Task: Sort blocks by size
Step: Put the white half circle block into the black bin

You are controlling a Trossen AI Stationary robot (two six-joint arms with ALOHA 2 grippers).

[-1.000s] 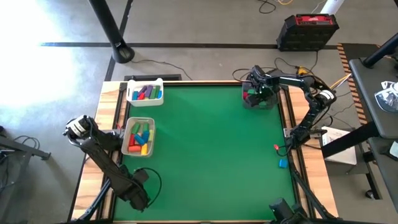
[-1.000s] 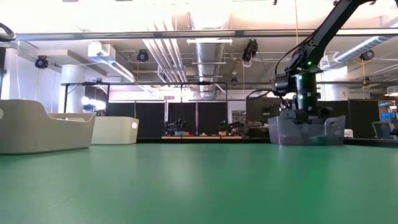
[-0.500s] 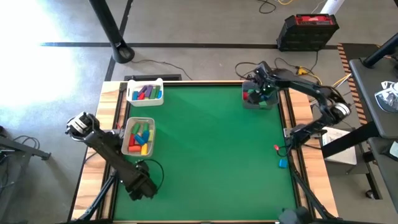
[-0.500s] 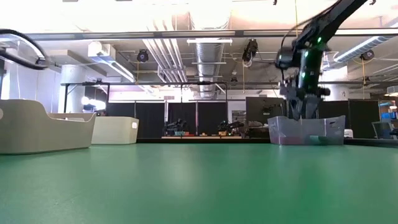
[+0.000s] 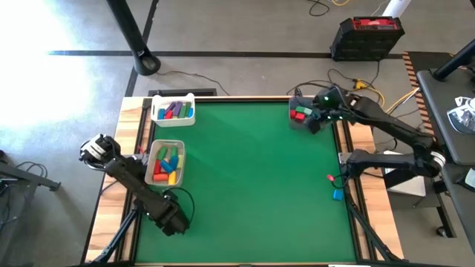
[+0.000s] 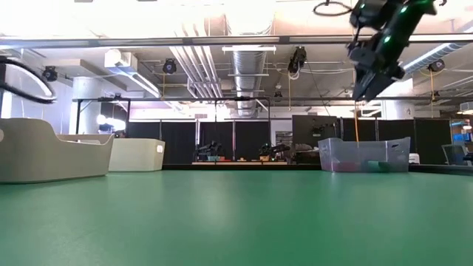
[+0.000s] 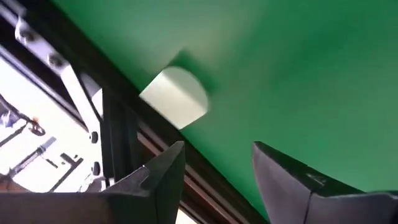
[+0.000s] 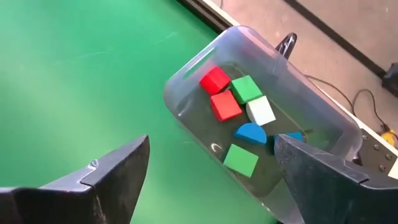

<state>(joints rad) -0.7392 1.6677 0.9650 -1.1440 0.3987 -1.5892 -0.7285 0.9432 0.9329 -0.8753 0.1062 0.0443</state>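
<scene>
Right gripper spread, empty, above clear bin at far right table edge, blocks inside, left gripper spread near left edge, green table centre bare

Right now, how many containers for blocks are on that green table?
3: a white tray at the far left corner, a grey tray nearer along the left edge, and a clear bin at the far right corner, beside the right gripper.
</scene>
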